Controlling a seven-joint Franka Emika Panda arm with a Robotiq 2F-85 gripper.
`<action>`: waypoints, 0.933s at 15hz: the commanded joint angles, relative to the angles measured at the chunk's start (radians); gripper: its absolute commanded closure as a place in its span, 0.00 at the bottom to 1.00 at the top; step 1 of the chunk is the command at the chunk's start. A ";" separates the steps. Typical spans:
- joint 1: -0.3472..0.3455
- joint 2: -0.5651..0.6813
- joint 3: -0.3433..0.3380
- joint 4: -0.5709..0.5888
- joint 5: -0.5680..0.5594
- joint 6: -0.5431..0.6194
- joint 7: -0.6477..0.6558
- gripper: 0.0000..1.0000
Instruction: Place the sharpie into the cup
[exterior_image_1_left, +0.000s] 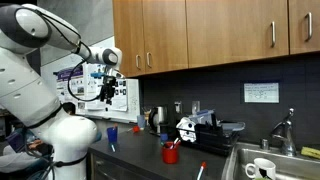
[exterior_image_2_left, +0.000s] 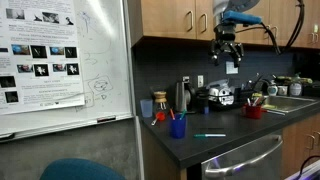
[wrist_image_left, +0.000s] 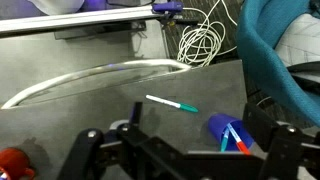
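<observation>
A white sharpie with a green cap lies flat on the dark counter; in an exterior view it lies near the front edge. A blue cup holding two markers stands close beside it and shows in both exterior views. My gripper is open and empty, high above the sharpie and the cup. It hangs well above the counter in both exterior views.
A red cup with pens stands further along the counter and also shows in the wrist view. A kettle, a coffee machine and a sink line the counter. A whiteboard, a teal chair and cables are nearby.
</observation>
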 joint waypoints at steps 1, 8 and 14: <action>-0.017 -0.001 0.012 0.003 0.006 -0.005 -0.007 0.00; -0.032 0.080 0.041 0.007 -0.028 0.056 -0.010 0.00; -0.054 0.196 0.079 -0.049 -0.147 0.257 0.058 0.00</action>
